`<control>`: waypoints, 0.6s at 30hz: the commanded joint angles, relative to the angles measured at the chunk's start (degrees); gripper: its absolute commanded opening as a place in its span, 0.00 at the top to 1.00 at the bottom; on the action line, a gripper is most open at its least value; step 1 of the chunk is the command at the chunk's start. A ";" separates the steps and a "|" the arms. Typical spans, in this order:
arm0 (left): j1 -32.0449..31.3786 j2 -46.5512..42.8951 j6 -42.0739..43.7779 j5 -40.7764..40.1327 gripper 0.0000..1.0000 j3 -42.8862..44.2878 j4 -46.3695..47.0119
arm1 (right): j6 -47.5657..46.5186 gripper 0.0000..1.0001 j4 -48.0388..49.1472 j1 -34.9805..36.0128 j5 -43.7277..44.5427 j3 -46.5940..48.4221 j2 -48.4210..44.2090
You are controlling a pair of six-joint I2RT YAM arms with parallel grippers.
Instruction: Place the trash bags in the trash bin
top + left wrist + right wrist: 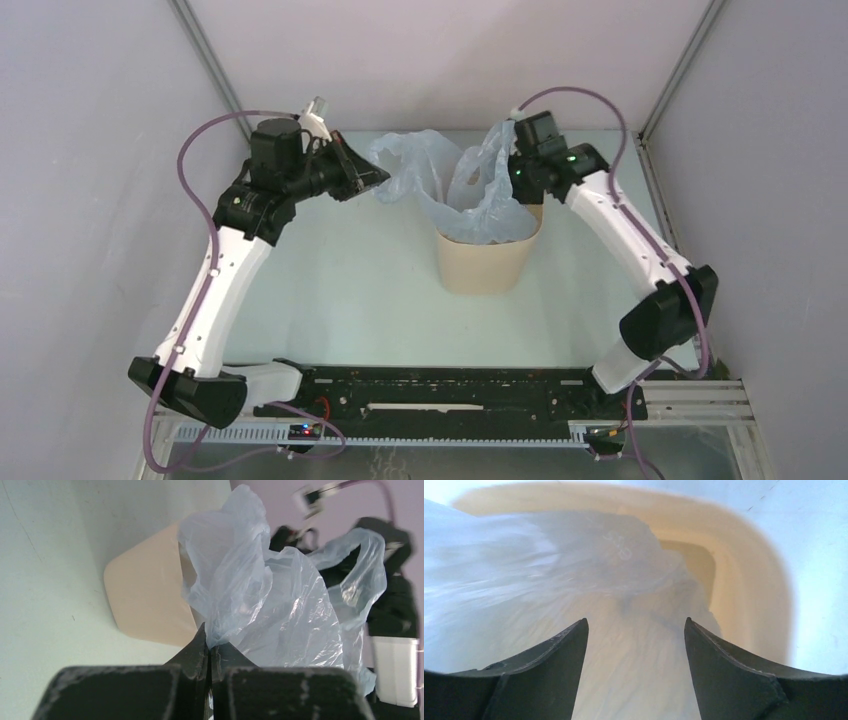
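The beige trash bin (pixel 485 265) stands upright mid-table. The pale-blue trash bag (pixel 440 170) hangs partly inside its mouth, and the rest billows up behind and to the left. My left gripper (pixel 378 180) is shut on a pinch of the bag's left edge, holding it above the table to the left of the bin. In the left wrist view the jaws (pixel 210 642) are closed on the film (pixel 260 595), with the bin (pixel 150 600) beyond. My right gripper (pixel 520 182) hovers over the bin's back right rim. Its jaws (pixel 636 625) are open and empty above the bag (pixel 549 580) and the bin's inner wall (pixel 749 580).
Grey enclosure walls with metal corner posts (pixel 205 50) stand close on the left, back and right. The black rail (pixel 430 390) carrying the arm bases runs along the near edge. The right arm (pixel 395 605) shows behind the bag in the left wrist view.
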 commanded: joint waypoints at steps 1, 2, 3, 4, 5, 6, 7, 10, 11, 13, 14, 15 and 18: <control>0.23 -2.74 3.05 3.80 1.00 -1.80 0.81 | -0.49 0.18 -10.38 -3.40 1.95 8.99 -7.49; 0.18 -3.00 2.91 4.13 1.00 -2.07 0.96 | -0.38 0.16 -11.47 -4.60 1.92 9.72 -8.48; 0.07 -3.18 2.74 4.42 1.00 -2.42 1.16 | -0.24 0.15 -12.37 -5.96 1.43 10.63 -9.52; -0.09 -3.44 2.50 4.70 1.00 -2.73 1.38 | -0.01 0.14 -13.20 -7.73 0.74 11.69 -10.44; -0.39 -3.56 2.15 4.85 1.00 -3.00 1.56 | 0.34 0.13 -14.25 -9.62 -0.39 12.90 -11.14; -0.70 -3.81 1.96 4.96 1.00 -3.22 1.80 | 0.48 0.13 -14.72 -11.67 -2.64 14.42 -11.82; -1.24 -3.98 1.71 5.14 1.00 -3.46 2.05 | 0.66 0.12 -14.85 -13.71 -7.11 15.82 -12.40; -2.44 -4.06 0.41 5.24 1.00 -4.08 3.27 | 0.73 0.12 -12.39 -16.22 -17.39 18.18 -14.91; -2.75 -4.10 -0.05 5.37 1.00 -4.28 3.94 | 0.72 0.12 -10.11 -16.09 -21.07 16.67 -16.49; -3.08 -4.10 -1.23 5.43 1.00 -4.46 5.28 | 1.09 0.11 -4.36 -15.77 -27.83 10.67 -21.76; -3.19 -3.95 -1.87 5.53 1.00 -4.57 6.29 | 1.13 0.10 -1.28 -15.39 -29.83 6.75 -24.51; -3.25 -3.71 -2.48 5.68 1.00 -4.48 7.09 | 1.20 0.09 1.09 -14.68 -30.50 3.30 -26.84; -3.49 -2.61 -4.05 6.61 1.00 -3.75 9.24 | 3.46 0.07 7.10 -11.84 -31.95 -5.68 -31.93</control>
